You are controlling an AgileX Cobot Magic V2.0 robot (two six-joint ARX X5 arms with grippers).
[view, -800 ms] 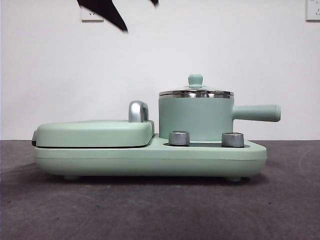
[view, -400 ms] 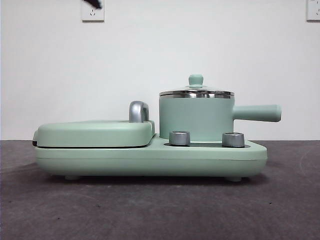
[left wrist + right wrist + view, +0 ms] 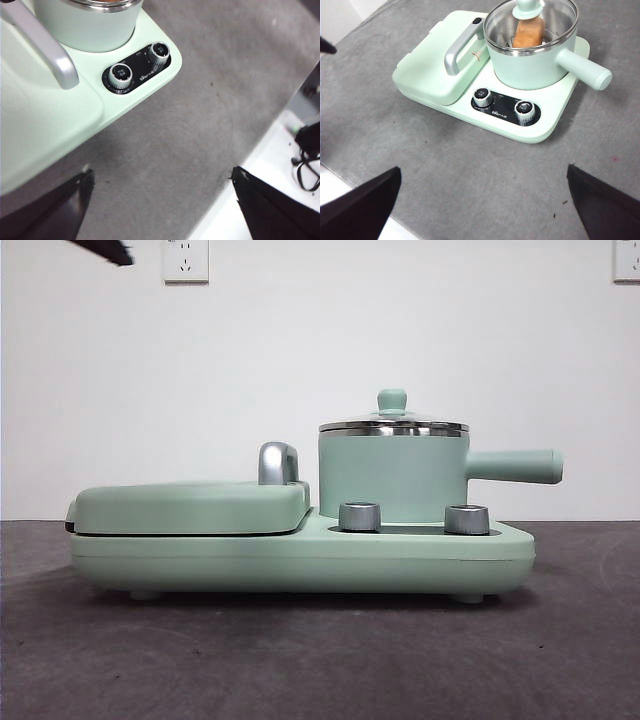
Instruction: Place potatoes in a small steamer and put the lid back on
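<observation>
The small steamer (image 3: 392, 475) stands on the right of the mint-green base, its side handle pointing right. The lid (image 3: 392, 426) sits on its steel rim. In the right wrist view the potato (image 3: 527, 32) lies inside the pot (image 3: 530, 67), seen through the glass lid (image 3: 550, 15). My right gripper (image 3: 480, 200) is open and empty, high above the table in front of the appliance. My left gripper (image 3: 160, 200) is open and empty over the grey table near the base's corner; the pot's wall (image 3: 85, 22) shows at the edge. A black arm tip (image 3: 100, 250) shows in the front view's top left corner.
The flat hinged griddle (image 3: 190, 505) with its chrome handle (image 3: 277, 462) lies left of the pot. Two steel dials (image 3: 359, 516) sit on the base's front. A white floor strip with cables (image 3: 305, 155) lies past the table edge.
The black arm tip at the top of the front view has drawn back up and to the left. The pot, lid and base have not moved.
</observation>
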